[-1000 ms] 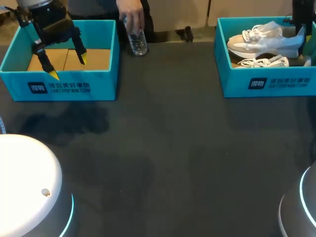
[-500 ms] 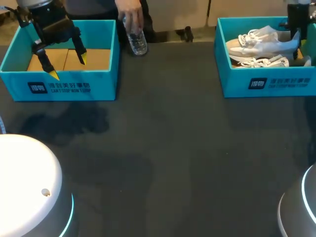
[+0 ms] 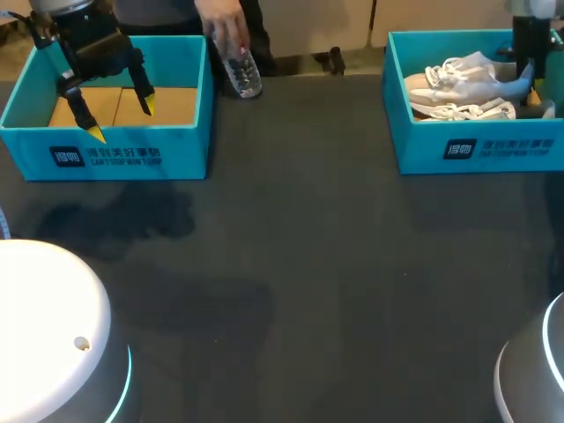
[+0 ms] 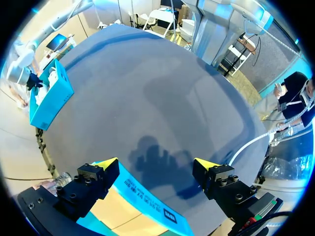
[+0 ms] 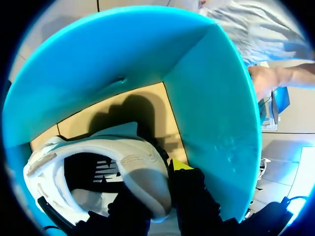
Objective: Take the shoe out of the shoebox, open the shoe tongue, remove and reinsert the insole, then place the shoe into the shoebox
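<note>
Well, the teal shoebox [image 3: 476,152] sits at the far right of the dark counter [image 3: 308,264], and the white shoe [image 3: 463,79] lies inside it, toe towards the box's left wall and heel to the right. The right gripper [image 5: 160,189] comes down into the box at that heel. In the right wrist view its dark fingers are clamped on the heel collar, one finger inside the shoe and the other outside it, a yellow tip showing just beside the padded rim. The box's tan floor and teal walls rise around the shoe.

A second shoe [image 3: 464,112], also white, lies in the same box, just beside the first and nearer the front wall, laces loose.

At the far left stands an empty shoebox [image 3: 106,145] of the same teal. The left gripper [image 3: 122,121] hangs over it with its fingers spread wide apart and nothing between them; the left wrist view shows the box's front wall below the two yellow tips.

Between the boxes, at the counter's far edge and close to the empty one, stands a clear bottle [image 3: 246,76] with a person's hand [image 3: 222,26] on its top.
</note>
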